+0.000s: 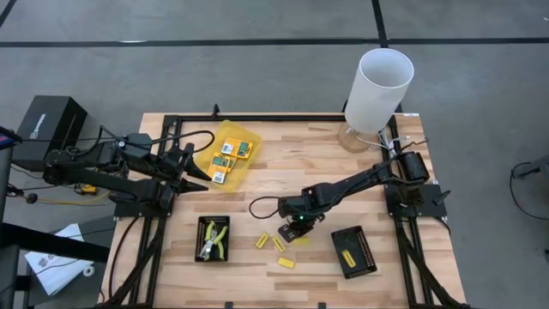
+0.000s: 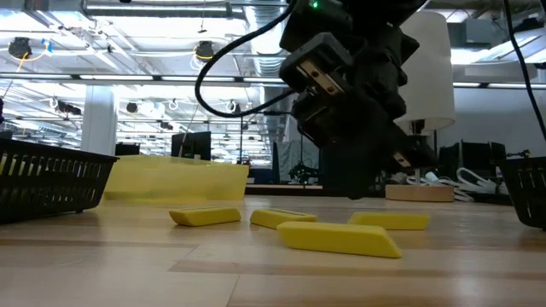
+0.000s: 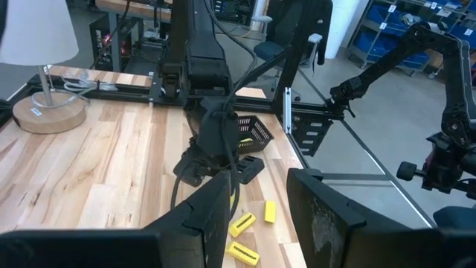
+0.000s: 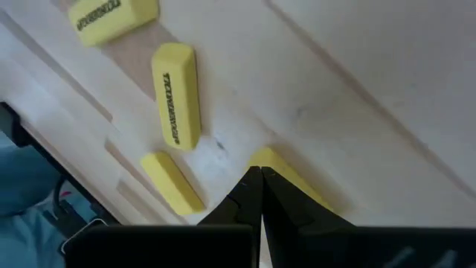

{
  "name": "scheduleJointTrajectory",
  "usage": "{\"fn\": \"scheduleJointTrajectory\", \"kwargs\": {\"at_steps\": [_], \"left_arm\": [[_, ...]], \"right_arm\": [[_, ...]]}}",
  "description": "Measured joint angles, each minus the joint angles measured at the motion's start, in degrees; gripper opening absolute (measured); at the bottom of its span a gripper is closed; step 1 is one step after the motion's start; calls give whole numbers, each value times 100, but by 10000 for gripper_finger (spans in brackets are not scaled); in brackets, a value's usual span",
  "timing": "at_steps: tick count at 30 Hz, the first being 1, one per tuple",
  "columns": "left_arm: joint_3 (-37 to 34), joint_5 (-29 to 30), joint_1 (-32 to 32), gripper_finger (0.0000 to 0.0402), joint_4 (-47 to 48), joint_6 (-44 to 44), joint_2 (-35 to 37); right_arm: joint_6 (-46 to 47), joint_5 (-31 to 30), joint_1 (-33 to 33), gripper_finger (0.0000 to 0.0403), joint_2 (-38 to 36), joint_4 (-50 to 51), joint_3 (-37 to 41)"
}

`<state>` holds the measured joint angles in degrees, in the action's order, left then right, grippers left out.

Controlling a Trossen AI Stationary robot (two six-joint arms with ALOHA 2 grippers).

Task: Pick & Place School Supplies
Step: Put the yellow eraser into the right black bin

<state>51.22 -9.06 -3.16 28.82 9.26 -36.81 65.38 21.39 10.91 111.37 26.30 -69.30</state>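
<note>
Several stubby yellow pieces (image 1: 279, 244) lie flat on the wood between two black trays; the right wrist view shows them close up (image 4: 175, 95). My right gripper (image 1: 296, 225) is shut, pointing down over the piece nearest the right tray (image 4: 290, 177). The plier-like tool (image 1: 214, 240) lies in the left tray (image 1: 201, 225). One yellow piece (image 1: 347, 256) lies in the right tray (image 1: 364, 249). Flat packets (image 1: 227, 156) sit in the translucent yellow container (image 1: 249, 137). My left gripper (image 1: 193, 172) is open beside that container, off the table top. My right gripper's shut fingertips (image 4: 249, 182) stand from above over one end of a yellow piece (image 4: 279, 165) that lies flat on the table. The fingers themselves cover the spot, so I cannot tell whether they touch it.
A white lamp (image 1: 377, 90) on a wooden base stands at the far right corner, with cables beside it. Black frame rails run along both table sides. Bare wood lies between the container and the lamp. In the low view the trays (image 2: 47, 179) flank the pieces.
</note>
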Motion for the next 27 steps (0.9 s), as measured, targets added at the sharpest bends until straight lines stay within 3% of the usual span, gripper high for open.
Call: {"fn": "scheduleJointTrajectory", "kwargs": {"at_steps": [27], "left_arm": [[0, 0, 367, 129, 83, -26, 1]], "right_arm": [[27, 287, -13, 0, 118, -6, 289]]}}
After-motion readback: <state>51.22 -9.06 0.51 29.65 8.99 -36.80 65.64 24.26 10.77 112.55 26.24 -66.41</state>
